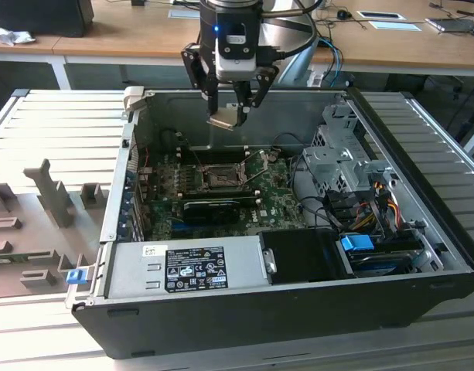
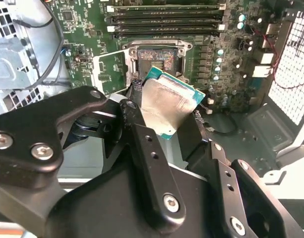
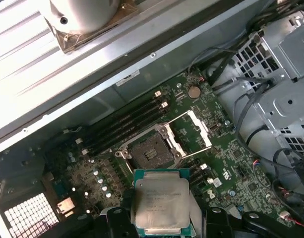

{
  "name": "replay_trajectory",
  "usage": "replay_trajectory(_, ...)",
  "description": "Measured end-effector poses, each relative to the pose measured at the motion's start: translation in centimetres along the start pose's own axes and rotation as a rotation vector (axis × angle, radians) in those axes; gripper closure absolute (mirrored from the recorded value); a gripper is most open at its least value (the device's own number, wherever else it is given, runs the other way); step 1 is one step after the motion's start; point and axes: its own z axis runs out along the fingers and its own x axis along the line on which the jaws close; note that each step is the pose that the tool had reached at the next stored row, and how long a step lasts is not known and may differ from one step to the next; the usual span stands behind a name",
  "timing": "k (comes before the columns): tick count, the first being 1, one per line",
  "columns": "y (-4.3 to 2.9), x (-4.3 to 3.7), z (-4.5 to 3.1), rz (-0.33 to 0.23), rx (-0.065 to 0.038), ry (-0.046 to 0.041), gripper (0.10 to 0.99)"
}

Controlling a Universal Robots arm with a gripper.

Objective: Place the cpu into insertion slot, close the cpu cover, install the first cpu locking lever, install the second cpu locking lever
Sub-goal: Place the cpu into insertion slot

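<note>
My gripper [image 1: 229, 114] hangs over the open computer case, shut on the cpu [image 1: 226, 119], a small flat square chip with a silvery top. In the second wrist view the cpu [image 2: 166, 101] [image 3: 160, 201] sits tilted between the black fingers [image 2: 137, 129], above the motherboard. The insertion slot [image 1: 220, 177] [image 3: 151, 151] [image 2: 159, 55] lies bare below and slightly ahead of the chip. The cpu cover [image 3: 194, 130] [image 2: 111, 71] stands swung open beside the slot.
Memory slots [image 3: 124, 124] run along one side of the socket. A grey power supply box [image 1: 186, 267] fills the case's front. A metal drive cage [image 1: 341, 158] and bundled cables [image 1: 360, 209] sit on the exterior view's right. Case walls [image 1: 117, 193] ring the board.
</note>
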Motion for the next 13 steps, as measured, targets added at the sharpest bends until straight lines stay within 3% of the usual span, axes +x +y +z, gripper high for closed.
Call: replay_trajectory(13,-0.01,0.0,0.16,0.151,-0.001,-0.014,0.557)
